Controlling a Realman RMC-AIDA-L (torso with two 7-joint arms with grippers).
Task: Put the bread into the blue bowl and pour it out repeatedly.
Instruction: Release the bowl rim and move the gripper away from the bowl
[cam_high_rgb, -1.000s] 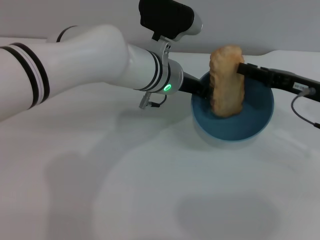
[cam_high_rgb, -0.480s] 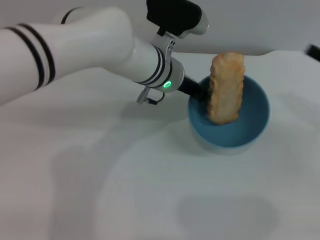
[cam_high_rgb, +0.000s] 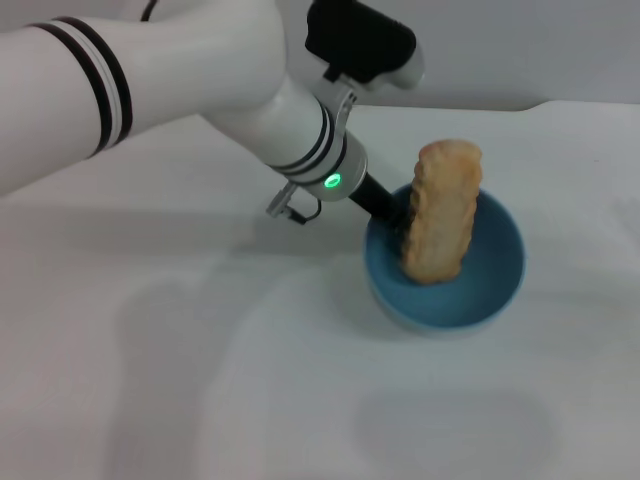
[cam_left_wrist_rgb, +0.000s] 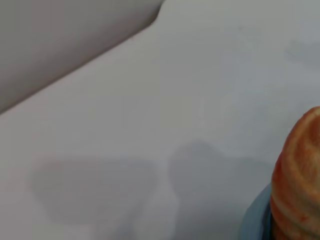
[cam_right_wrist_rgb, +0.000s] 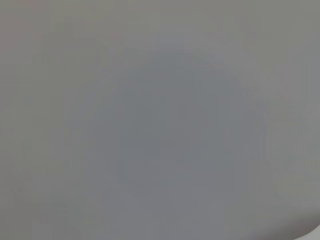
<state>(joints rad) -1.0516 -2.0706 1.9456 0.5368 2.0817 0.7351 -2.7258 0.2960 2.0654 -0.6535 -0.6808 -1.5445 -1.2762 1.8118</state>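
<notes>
The bread (cam_high_rgb: 440, 212) stands upright in the blue bowl (cam_high_rgb: 500, 285), whose left rim the left gripper (cam_high_rgb: 398, 208) clasps, on the white table (cam_high_rgb: 200, 380).

The bread (cam_left_wrist_rgb: 298, 175), its orange-red and cream ridges showing, stands in the blue bowl (cam_left_wrist_rgb: 256, 220), of which only a sliver of rim shows, above the white counter (cam_left_wrist_rgb: 200, 90) with soft grey shadows.

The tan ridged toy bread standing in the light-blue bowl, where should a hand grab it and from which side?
Probably the upper end of the tan ridged toy bread, from above. It stands nearly upright in the round light-blue bowl, its top well above the rim, while the left hand sits at the bowl's left rim.
</notes>
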